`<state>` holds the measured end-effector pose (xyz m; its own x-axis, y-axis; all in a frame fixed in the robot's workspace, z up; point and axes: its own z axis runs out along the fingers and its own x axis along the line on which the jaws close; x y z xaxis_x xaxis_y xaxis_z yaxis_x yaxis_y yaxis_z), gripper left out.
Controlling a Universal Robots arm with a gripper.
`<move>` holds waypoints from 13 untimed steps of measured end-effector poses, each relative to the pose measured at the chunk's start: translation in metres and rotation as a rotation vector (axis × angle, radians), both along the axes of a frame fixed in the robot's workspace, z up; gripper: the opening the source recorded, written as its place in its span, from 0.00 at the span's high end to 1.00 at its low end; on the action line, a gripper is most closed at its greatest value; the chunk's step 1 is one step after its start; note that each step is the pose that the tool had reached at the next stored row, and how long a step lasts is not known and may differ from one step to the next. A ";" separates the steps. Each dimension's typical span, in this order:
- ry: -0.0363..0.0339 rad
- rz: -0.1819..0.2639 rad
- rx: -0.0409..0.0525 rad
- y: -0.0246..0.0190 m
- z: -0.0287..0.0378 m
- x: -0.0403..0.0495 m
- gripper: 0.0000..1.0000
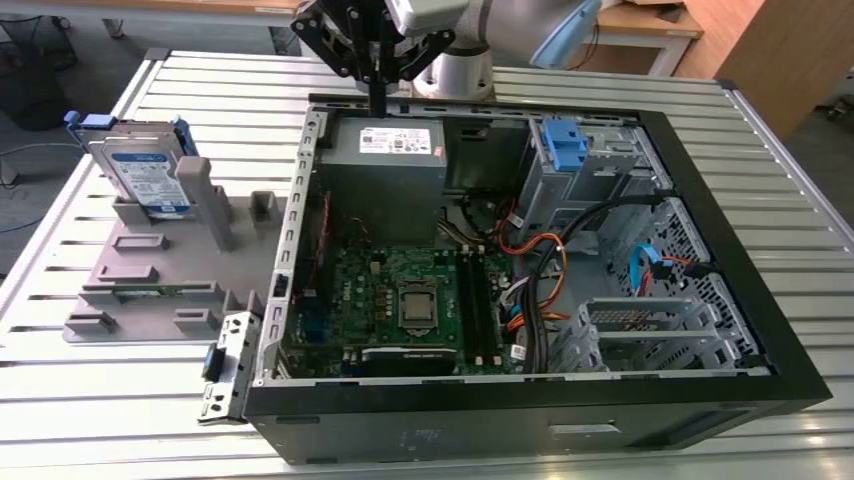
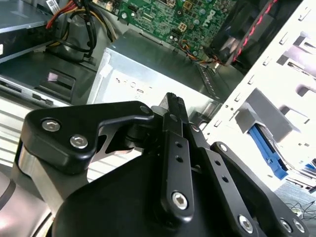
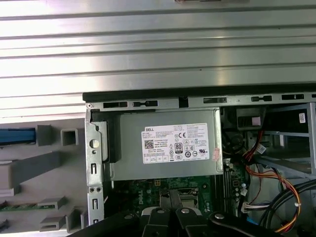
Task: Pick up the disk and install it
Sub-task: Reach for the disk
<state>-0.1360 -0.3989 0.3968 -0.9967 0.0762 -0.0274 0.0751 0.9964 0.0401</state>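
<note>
The disk (image 1: 144, 170), silver-grey with a white-and-blue label in a blue carrier, stands propped upright at the far end of a grey fixture (image 1: 154, 265) at the exterior view's left. In the first wrist view a blue edge of the disk (image 3: 17, 136) shows beside the fixture's grey posts. My gripper (image 1: 378, 108) hangs shut on nothing over the far wall of the open computer case (image 1: 534, 400), just above the grey power supply (image 1: 387, 155). Its black fingers (image 2: 174, 106) press together, and in the first wrist view the gripper (image 3: 170, 197) points toward the green mainboard.
The case lies open on a slatted metal table (image 1: 120, 400), with the mainboard (image 1: 400, 300), bundled cables (image 1: 534, 255) and metal drive cages (image 1: 641, 330) inside. An upright blue bracket (image 1: 566, 145) stands in the far bay. The power supply (image 3: 168, 143) carries a white sticker.
</note>
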 end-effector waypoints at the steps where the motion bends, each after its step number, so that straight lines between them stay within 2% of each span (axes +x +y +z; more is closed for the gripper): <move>1: -0.0003 0.000 0.0001 0.0000 -0.0001 -0.0020 0.89; 4: -0.0009 0.000 0.0001 0.0000 -0.0002 -0.0069 0.89; 9: -0.0009 0.000 0.0000 0.0000 -0.0001 -0.0094 0.89; 13: -0.0012 0.000 0.0000 0.0000 -0.0003 -0.0160 0.89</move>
<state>-0.1520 -0.3989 0.3965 -0.9967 0.0762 -0.0287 0.0750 0.9964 0.0402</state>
